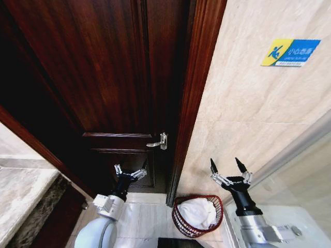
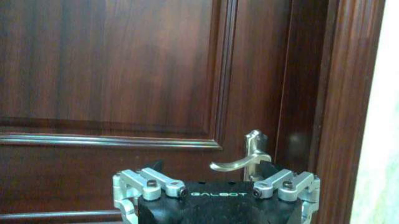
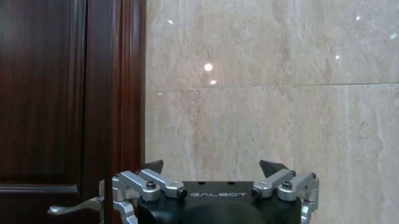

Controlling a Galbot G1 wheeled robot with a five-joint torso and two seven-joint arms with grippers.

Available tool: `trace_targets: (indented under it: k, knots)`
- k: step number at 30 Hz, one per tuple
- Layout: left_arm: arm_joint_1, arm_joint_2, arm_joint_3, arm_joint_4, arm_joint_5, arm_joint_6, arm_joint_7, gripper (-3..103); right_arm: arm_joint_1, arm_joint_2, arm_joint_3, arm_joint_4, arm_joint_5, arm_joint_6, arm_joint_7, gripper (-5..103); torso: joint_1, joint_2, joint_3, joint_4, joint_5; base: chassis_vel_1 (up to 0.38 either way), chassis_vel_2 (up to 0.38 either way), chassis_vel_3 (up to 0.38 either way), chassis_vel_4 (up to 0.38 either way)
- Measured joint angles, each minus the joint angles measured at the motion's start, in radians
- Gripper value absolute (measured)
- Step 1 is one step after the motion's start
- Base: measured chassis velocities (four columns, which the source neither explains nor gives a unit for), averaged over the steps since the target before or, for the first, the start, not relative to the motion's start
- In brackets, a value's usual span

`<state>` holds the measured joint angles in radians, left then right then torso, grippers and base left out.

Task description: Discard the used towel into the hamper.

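White crumpled towel (image 1: 198,212) lying inside round red-brown open-bar hamper (image 1: 178,217); left end effector (image 1: 130,171), right end effector (image 1: 228,168) both hovering wide open, empty; retract clear of rim.

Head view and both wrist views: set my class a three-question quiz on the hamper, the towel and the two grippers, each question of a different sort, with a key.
1. True or false: the white towel already lies inside the hamper.
2. Multiple choice: the hamper stands (A) in front of the door handle, (B) on the floor by the tiled wall, right of the door frame, (C) on the stone counter.
3. Fill in: the left gripper and the right gripper are both ____ and hold nothing.

Key: 1 true; 2 B; 3 open.
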<state>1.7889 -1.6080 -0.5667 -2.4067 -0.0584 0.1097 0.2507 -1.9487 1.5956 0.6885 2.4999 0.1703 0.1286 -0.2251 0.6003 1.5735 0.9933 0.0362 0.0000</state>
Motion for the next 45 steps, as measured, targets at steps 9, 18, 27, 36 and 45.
trace_targets:
  k: [9,18,27,36,45]
  knots:
    - [0.000,0.000,0.000,0.000,0.000,0.000,0.000,100,0.000,0.000,0.000,0.000,0.000,0.000,0.000,100,-0.001,0.000,0.000,0.0000,0.0003,0.156,-0.153,-0.141,0.151]
    - [0.000,0.000,0.000,0.000,0.000,0.000,0.000,100,0.000,0.000,0.000,0.000,0.000,0.000,0.000,100,-0.001,0.001,0.000,-0.0001,-0.0001,0.076,-0.074,-0.087,0.074]
    - [0.000,0.000,0.000,0.000,0.000,0.000,0.000,100,0.000,0.000,0.000,0.000,0.000,0.000,0.000,100,0.000,0.000,0.000,0.0000,-0.0001,-0.020,0.020,0.028,-0.021]
    - [0.000,0.000,0.000,0.000,0.000,0.000,0.000,100,0.000,0.000,0.000,0.000,0.000,0.000,0.000,100,-0.001,0.000,0.000,-0.0002,0.0000,0.089,-0.095,-0.097,0.083]
    - [0.000,0.000,0.000,0.000,0.000,0.000,0.000,100,0.000,0.000,0.000,0.000,0.000,0.000,0.000,100,-0.001,0.000,0.000,-0.0001,0.0001,0.073,-0.080,-0.071,0.083]
